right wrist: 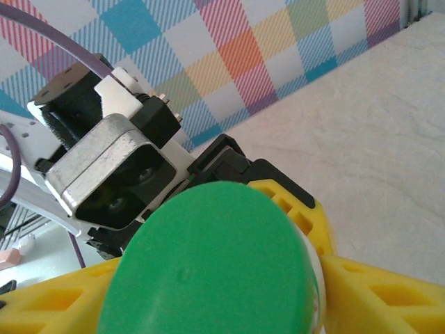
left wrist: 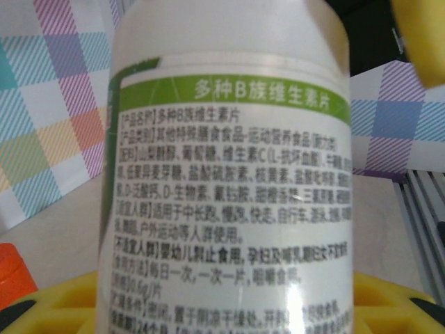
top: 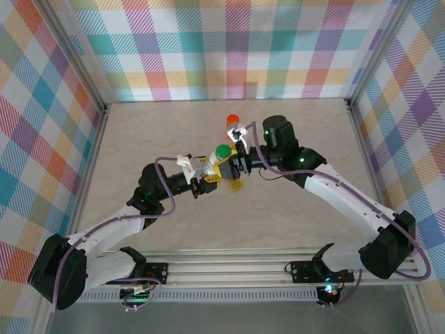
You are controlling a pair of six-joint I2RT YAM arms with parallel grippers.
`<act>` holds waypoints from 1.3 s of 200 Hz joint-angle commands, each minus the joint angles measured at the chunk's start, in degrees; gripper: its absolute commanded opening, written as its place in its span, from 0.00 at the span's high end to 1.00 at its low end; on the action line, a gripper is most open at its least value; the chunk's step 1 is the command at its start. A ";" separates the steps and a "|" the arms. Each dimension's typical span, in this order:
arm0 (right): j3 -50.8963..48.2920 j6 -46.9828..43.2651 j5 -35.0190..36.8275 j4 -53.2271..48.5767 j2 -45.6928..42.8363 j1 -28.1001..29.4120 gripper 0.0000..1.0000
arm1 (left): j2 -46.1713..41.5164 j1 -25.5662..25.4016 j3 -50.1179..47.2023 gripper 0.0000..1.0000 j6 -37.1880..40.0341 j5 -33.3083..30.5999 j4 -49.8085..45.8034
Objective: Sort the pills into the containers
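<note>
A white pill bottle [top: 220, 161] with a green cap [top: 222, 151] is held upright above the table's middle, between both arms. My left gripper [top: 211, 172] is shut on the bottle's body; in the left wrist view its label [left wrist: 229, 174] sits close to the lens, with yellow fingers [left wrist: 62, 296] on either side. My right gripper [top: 232, 165] comes in from the right and is closing on the green cap [right wrist: 208, 264], its yellow fingers [right wrist: 379, 292] on both sides. An orange object [top: 233, 122] stands just behind. No loose pills can be seen.
The orange object [left wrist: 10, 275] also peeks in at the lower left of the left wrist view. Plaid walls [top: 229, 49] enclose the beige table [top: 306, 132] on three sides. Open tabletop lies to the left, right and front of the grippers.
</note>
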 commanded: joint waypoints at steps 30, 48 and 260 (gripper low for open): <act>1.61 -0.86 2.46 -3.06 1.76 1.57 0.39 | 2.00 -1.54 4.17 0.99 1.77 3.93 -2.56; 1.19 -0.02 5.19 -3.69 1.84 2.17 0.45 | 2.62 -2.15 5.08 0.93 2.85 2.42 -4.55; 22.75 1.00 50.38 -8.39 36.42 -13.59 0.70 | -10.79 2.56 -0.46 0.00 -29.59 -55.63 -20.15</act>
